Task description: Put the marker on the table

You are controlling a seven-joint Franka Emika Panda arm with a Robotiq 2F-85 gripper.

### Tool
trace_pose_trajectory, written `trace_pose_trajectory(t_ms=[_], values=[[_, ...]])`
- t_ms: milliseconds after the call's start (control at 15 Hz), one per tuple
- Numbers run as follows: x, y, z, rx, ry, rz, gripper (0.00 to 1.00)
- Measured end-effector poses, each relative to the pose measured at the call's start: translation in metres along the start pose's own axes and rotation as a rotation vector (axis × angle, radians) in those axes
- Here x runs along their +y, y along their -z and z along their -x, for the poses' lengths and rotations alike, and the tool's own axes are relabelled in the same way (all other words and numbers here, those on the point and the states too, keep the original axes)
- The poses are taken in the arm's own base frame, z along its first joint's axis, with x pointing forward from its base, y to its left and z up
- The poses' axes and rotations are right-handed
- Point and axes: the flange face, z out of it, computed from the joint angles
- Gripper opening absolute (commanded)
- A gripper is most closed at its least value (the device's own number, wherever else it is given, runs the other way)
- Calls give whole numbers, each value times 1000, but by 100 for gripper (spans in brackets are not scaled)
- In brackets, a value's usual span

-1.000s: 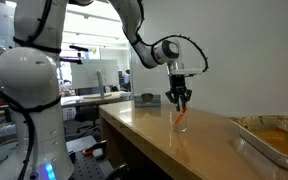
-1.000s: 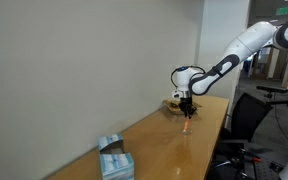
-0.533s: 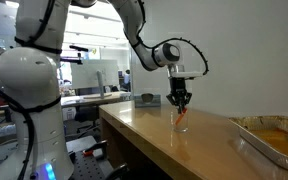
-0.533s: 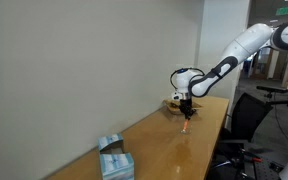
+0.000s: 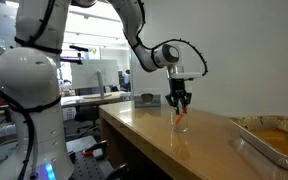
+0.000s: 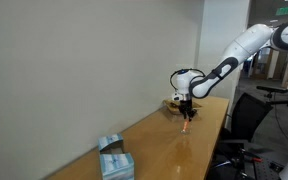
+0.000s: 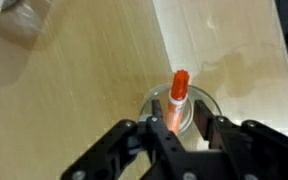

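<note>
Your gripper (image 7: 182, 130) is open around the marker (image 7: 179, 92). In the wrist view its two fingers (image 7: 159, 140) flank it from 9 and 3 o'clock w/ a gap. The marker stands up inside the small clear glass (image 7: 208, 108), top end toward 12 o'clock, so it's not on the table (image 7: 74, 90) yet. I think you come at it from above b/c the glass walls block a grab from the side. A pull straight up should get it out w/o tipping the glass. The metal tray (image 5: 246, 127) sits well apart, at about 4 o'clock in an exterior view. Hard to see: the marker's low end and the glass bottom hide behind the fingers. In both exterior views the marker is only a tiny orange line under the gripper. The shiny clear thing at 11 o'clock in the wrist view is cut off, so I can't tell what it is.
</note>
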Motion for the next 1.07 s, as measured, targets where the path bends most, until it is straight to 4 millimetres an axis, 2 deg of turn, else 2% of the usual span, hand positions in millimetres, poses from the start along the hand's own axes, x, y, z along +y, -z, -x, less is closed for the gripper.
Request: trace_pose_trajectory(t_ms=[67, 133, 200, 333, 467, 533, 733, 800, 867, 933, 1067], values=[[-1, -1, -1, -2, 8, 10, 78], [-1, -2, -2, -2, 15, 20, 77], [-2, -3, -3, -1, 22, 29, 68], [-3, -5, -3, -9, 35, 38, 59], [-4, -6, -3, -14, 42, 40, 45], [-4, -6, -3, -15, 43, 39, 42], [-9, -13, -4, -19, 47, 25, 19], [-10, -16, -5, -20, 49, 20, 2], [-11, -18, -5, -21, 50, 15, 0], [-11, -19, -5, -22, 52, 15, 4], [-11, -19, -5, -22, 53, 16, 5]])
